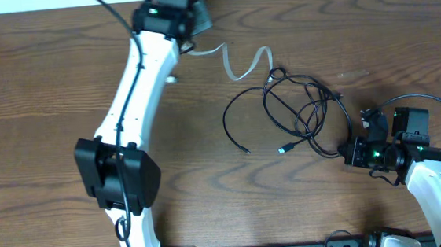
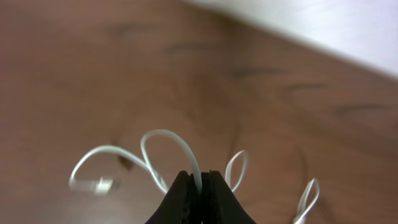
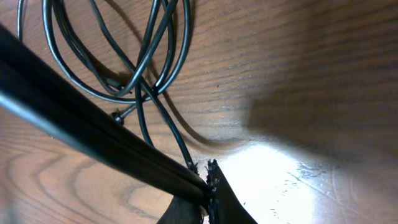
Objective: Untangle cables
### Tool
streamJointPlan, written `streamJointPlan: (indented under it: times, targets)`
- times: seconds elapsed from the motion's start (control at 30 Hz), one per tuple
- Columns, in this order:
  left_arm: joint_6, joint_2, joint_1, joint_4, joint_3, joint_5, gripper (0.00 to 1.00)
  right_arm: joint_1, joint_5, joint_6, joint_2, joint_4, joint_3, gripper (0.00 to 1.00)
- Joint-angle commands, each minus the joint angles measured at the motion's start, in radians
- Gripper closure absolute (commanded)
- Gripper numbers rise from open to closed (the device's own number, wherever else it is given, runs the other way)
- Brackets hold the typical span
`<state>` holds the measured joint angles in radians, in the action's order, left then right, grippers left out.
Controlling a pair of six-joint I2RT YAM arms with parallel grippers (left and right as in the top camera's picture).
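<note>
Left gripper (image 2: 200, 186): its two fingers are pressed together on the white cable (image 2: 163, 142). It holds the cable up off the table (image 1: 36, 91).

Right gripper (image 3: 205, 177): its fingers are squeezed tight on a thin black cable (image 3: 171, 134), low down by the wood.

White cable: in the overhead view it (image 1: 241, 65) runs from the left gripper (image 1: 187, 43) out toward 4 o'clock, wavy, and ends at the top of the black loops.

Black cables (image 1: 302, 109): a pile of loops in the middle of the table. From the right gripper (image 1: 357, 151) they lie toward 10 o'clock. One loose end with a small plug (image 1: 283, 148) pokes out at 6 o'clock of the pile.

What matters next: the white cable's long line points right at the black pile, and the two grippers sit on far sides of it. I think pulling apart would slide the white end out, if it is not knotted. I cannot tell if it is.

Nearer arm: the right one is closer to the pile.

Views: only the overhead shows both arms and the whole tangle. The left wrist view shows the white plug (image 2: 99, 185) hanging free. The right wrist view shows black strands crossing up close.
</note>
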<state>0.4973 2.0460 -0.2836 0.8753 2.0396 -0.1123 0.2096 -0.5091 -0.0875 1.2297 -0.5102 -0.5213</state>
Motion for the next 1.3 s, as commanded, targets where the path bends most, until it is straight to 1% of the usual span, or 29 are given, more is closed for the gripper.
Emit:
streamJointPlan:
  times: [0.0, 0.07, 0.2, 0.33, 0.37, 0.4, 0.47, 0.5, 0.57, 0.6, 0.77, 0.87, 0.9, 1.0, 1.13, 1.17, 1.23, 1.27]
  targets:
    - [-0.014, -0.021, 0.050, 0.101, 0.009, -0.031, 0.92, -0.008, 0.019, 0.018, 0.001, 0.018, 0.003, 0.99]
    - [-0.014, -0.021, 0.071, 0.176, 0.009, -0.031, 0.93, -0.008, 0.040, 0.017, 0.001, 0.033, 0.003, 0.99]
    - [-0.014, -0.021, 0.092, 0.340, 0.008, -0.031, 0.93, -0.008, 0.023, 0.018, 0.001, 0.060, 0.000, 0.99]
    - [-0.014, -0.021, 0.093, 0.447, 0.008, -0.031, 0.91, -0.007, 0.023, 0.018, -0.006, 0.060, -0.023, 0.99]
    - [-0.014, -0.021, 0.093, 0.464, 0.008, -0.031, 0.87, -0.006, 0.025, 0.018, -0.010, 0.053, -0.031, 0.99]
    - [-0.014, -0.021, 0.093, 0.479, 0.008, -0.031, 0.77, -0.005, 0.025, 0.018, -0.015, 0.045, -0.042, 0.99]
    - [-0.014, -0.021, 0.093, 0.502, 0.008, -0.031, 0.54, -0.002, 0.025, 0.018, -0.032, 0.019, -0.071, 0.98]
    - [-0.014, -0.021, 0.093, 0.513, 0.008, -0.031, 0.47, 0.001, 0.025, 0.018, -0.042, 0.000, -0.088, 0.96]
    - [-0.014, -0.021, 0.093, 0.530, 0.008, -0.031, 0.28, 0.003, 0.027, 0.018, -0.063, -0.039, -0.125, 0.91]
    - [-0.014, -0.021, 0.093, 0.535, 0.008, -0.031, 0.21, 0.004, 0.034, 0.018, -0.074, -0.062, -0.145, 0.89]
    - [-0.014, -0.021, 0.094, 0.546, 0.008, -0.031, 0.20, 0.005, 0.112, 0.018, -0.127, -0.195, -0.247, 0.78]
    - [-0.014, -0.023, 0.094, 0.546, 0.008, -0.030, 0.20, 0.005, 0.109, 0.017, -0.157, -0.235, -0.293, 0.67]
    - [-0.014, -0.024, 0.094, 0.546, 0.008, -0.030, 0.20, 0.005, 0.092, 0.017, -0.168, -0.237, -0.306, 0.60]
    - [-0.014, -0.040, 0.094, 0.549, 0.008, -0.029, 0.20, 0.005, -0.018, 0.012, -0.199, -0.206, -0.326, 0.41]
    - [-0.014, -0.073, 0.093, 0.544, 0.008, -0.031, 0.20, -0.012, -0.172, -0.009, -0.195, -0.121, -0.323, 0.33]
    - [-0.014, -0.083, 0.093, 0.545, 0.008, -0.031, 0.19, -0.027, -0.181, -0.008, -0.185, -0.095, -0.320, 0.27]
    - [-0.014, -0.089, 0.093, 0.545, 0.008, -0.030, 0.18, -0.051, -0.178, 0.012, -0.168, -0.054, -0.315, 0.24]
    - [-0.014, -0.090, 0.093, 0.546, 0.008, -0.028, 0.17, -0.069, -0.179, 0.017, -0.151, -0.026, -0.315, 0.24]
